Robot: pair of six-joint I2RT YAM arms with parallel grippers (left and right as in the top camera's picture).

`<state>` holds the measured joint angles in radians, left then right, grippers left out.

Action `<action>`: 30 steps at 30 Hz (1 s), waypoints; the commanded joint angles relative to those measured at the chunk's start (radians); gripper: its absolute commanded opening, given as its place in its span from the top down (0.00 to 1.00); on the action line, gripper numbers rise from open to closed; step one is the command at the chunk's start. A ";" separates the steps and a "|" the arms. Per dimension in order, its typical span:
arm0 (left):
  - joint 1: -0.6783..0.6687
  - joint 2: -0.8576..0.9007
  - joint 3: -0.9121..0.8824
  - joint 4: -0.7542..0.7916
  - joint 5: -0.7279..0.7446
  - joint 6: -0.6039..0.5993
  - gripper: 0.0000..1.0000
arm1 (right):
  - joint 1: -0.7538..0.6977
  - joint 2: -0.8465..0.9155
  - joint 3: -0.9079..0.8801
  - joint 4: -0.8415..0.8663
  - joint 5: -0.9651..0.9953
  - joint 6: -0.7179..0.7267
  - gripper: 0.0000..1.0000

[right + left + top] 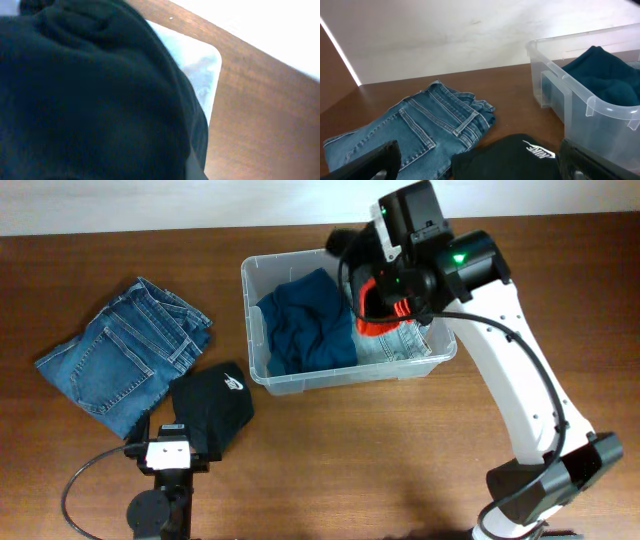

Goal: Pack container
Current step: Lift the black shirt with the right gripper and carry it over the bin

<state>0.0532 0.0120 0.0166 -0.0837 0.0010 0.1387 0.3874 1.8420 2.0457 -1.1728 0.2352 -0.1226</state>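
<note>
The container [262,370], a clear plastic bin, stands at the table's middle; it also shows in the left wrist view [555,75]. It holds a teal garment [305,325], a red-orange item [375,325] and a pale patterned cloth [405,345]. My right gripper [362,255] hovers over the bin's far right side. A dark garment [85,95] fills its wrist view and hides the fingers. The garment also shows in the overhead view [340,242] at the far rim. My left gripper [480,167] is open low over a black Nike garment [515,155], without gripping it.
Folded blue jeans [125,355] lie at the left of the table, beside the black Nike garment [215,405]; they also show in the left wrist view [420,130]. A bin corner [202,65] and bare wood show past the dark cloth.
</note>
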 commanded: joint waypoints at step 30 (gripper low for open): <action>0.004 -0.005 -0.007 0.001 0.011 0.016 0.00 | -0.069 0.214 0.026 -0.026 -0.032 -0.603 0.96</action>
<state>0.0528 0.0120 0.0166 -0.0837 0.0010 0.1387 0.3378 2.0659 2.0468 -1.1656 0.1825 -0.7151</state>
